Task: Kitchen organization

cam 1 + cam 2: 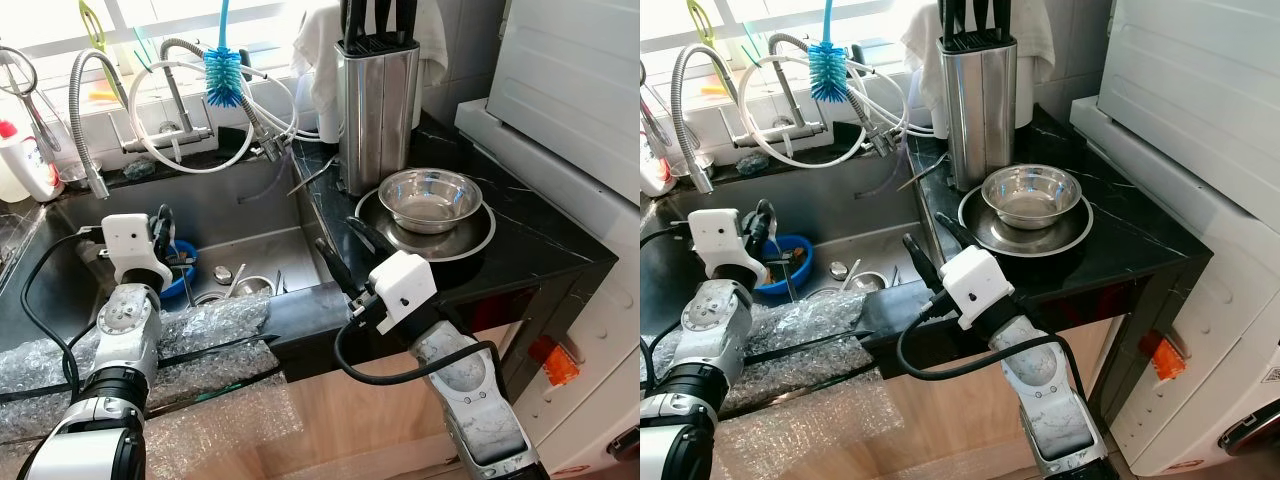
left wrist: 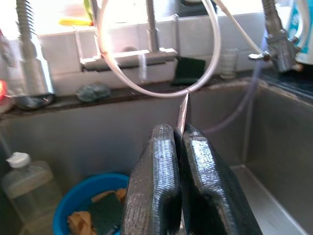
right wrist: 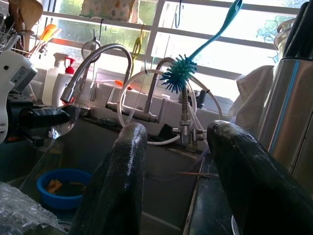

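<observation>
The sink (image 1: 250, 215) is lying under the left hand (image 1: 163, 228), which is pinching a metal spoon between closed fingers above the blue bowl (image 1: 180, 268). The right hand (image 1: 345, 250) is hovering with fingers apart, just short of the steel bowl (image 1: 431, 198) on its plate (image 1: 470, 240).

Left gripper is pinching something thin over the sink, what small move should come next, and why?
Probably lift it a little and ease it toward the black counter. The left gripper is shut on a metal spoon above the blue bowl in the sink, and the right gripper is open at the counter's edge, perhaps to receive it.
</observation>
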`<state>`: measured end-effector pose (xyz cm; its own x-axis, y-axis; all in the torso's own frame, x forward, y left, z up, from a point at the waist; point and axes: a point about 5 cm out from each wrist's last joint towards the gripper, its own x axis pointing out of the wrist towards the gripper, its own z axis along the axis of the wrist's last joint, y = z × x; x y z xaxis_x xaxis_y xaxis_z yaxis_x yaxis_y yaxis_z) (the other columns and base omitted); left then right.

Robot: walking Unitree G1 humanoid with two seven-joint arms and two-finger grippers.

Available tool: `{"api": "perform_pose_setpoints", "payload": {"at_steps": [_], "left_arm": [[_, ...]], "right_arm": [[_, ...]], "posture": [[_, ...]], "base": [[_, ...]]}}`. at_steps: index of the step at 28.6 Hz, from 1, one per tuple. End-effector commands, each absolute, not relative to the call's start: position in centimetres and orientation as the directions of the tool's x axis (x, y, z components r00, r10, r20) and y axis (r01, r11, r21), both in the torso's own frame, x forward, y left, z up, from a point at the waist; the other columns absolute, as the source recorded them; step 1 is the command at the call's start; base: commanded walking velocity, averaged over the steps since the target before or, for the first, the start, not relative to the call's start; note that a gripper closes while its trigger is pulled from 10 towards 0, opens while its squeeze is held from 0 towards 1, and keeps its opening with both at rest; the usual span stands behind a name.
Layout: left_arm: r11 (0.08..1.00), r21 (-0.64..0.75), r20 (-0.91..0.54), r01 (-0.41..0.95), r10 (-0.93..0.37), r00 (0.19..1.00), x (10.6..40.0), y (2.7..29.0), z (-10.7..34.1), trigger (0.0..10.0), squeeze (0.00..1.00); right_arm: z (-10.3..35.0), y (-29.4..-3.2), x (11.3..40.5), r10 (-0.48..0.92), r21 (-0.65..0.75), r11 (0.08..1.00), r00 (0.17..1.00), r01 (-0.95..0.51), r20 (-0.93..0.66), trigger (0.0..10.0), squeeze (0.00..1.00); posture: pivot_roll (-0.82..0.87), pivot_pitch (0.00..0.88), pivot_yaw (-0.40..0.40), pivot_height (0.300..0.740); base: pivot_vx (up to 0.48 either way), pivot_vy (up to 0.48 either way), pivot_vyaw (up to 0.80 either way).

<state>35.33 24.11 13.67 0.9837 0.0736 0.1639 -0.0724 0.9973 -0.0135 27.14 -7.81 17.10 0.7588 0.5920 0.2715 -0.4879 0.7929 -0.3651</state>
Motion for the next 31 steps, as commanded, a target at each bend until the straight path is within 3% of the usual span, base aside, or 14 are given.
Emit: {"api": "perform_pose_setpoints", "payload": {"at_steps": [1, 4, 12, 13, 16, 17, 18, 20, 21, 22, 31], "left_arm": [[0.999, 0.02, 0.167, -0.044, 0.04, 0.985, 35.6, 24.4, 14.3, 10.0, 0.0], [0.998, 0.062, 0.138, 0.025, -0.034, 0.99, 35.4, 23.5, 13.7, 10.0, 0.0], [0.999, 0.047, 0.124, 0.028, -0.034, 0.992, 35.4, 23.3, 13.2, 10.0, 0.0], [0.999, 0.044, 0.122, 0.029, -0.034, 0.992, 35.4, 23.3, 13.2, 10.0, 0.61], [0.999, 0.044, 0.122, 0.029, -0.034, 0.992, 35.4, 23.3, 13.2, 10.0, 0.61], [0.999, 0.041, 0.121, 0.03, -0.035, 0.992, 35.5, 23.3, 13.2, 10.0, 0.87], [0.999, 0.039, 0.121, 0.032, -0.037, 0.992, 35.5, 23.2, 13.2, 10.0, 1.0], [0.999, 0.038, 0.123, 0.035, -0.039, 0.992, 35.5, 23.1, 13.3, 10.0, 1.0], [0.999, 0.038, 0.125, 0.037, -0.041, 0.991, 35.6, 23.0, 13.3, 10.0, 0.6], [0.999, 0.035, 0.127, 0.036, -0.04, 0.991, 35.6, 23.0, 13.4, 10.0, 0.0], [0.999, 0.03, 0.128, 0.045, -0.049, 0.991, 35.6, 22.9, 13.4, 10.0, 0.0]], "right_arm": [[17.7, -7.7, 27.0, 0.595, -0.369, 0.793, 0.748, -0.485, 0.294, 10.0, 0.0], [17.7, -7.8, 27.0, 0.59, -0.367, 0.796, 0.751, -0.481, 0.295, 10.0, 0.0], [17.6, -7.6, 27.1, 0.595, -0.367, 0.793, 0.748, -0.486, 0.295, 10.0, 0.0], [17.6, -7.6, 27.1, 0.595, -0.368, 0.793, 0.748, -0.486, 0.294, 10.0, 0.0], [17.6, -7.6, 27.1, 0.595, -0.368, 0.793, 0.748, -0.486, 0.294, 10.0, 0.0], [17.6, -7.6, 27.1, 0.595, -0.369, 0.793, 0.748, -0.486, 0.294, 10.0, 0.0], [17.6, -7.6, 27.1, 0.595, -0.37, 0.792, 0.748, -0.485, 0.293, 10.0, 0.0], [17.6, -7.7, 27.1, 0.596, -0.371, 0.792, 0.748, -0.485, 0.293, 10.0, 0.0], [17.6, -7.7, 27.1, 0.596, -0.372, 0.791, 0.747, -0.486, 0.293, 10.0, 0.0], [17.6, -7.7, 27.1, 0.598, -0.373, 0.79, 0.746, -0.487, 0.293, 10.0, 0.0], [17.6, -7.5, 27.2, 0.603, -0.375, 0.786, 0.742, -0.491, 0.292, 10.0, 0.0]], "posture": [[-0.14, 0.0, 0.119, 0.74], [-0.13, 0.0, 0.122, 0.74], [-0.13, 0.0, 0.123, 0.74], [-0.13, 0.0, 0.123, 0.74], [-0.13, 0.0, 0.123, 0.74], [-0.13, 0.0, 0.121, 0.74], [-0.13, 0.0, 0.12, 0.74], [-0.13, 0.0, 0.119, 0.74], [-0.13, 0.0, 0.118, 0.74], [-0.13, 0.0, 0.117, 0.74], [-0.13, 0.0, 0.117, 0.74]], "base": [[0.0, 0.0, 0.0], [0.0, 0.0, 0.0], [0.0, 0.0, 0.0], [0.0, 0.0, 0.0], [0.0, 0.0, 0.0], [0.0, 0.0, 0.0], [0.0, 0.0, 0.0], [0.0, 0.0, 0.0], [0.0, 0.0, 0.0], [0.0, 0.0, 0.0], [0.0, 0.0, 0.0]]}}
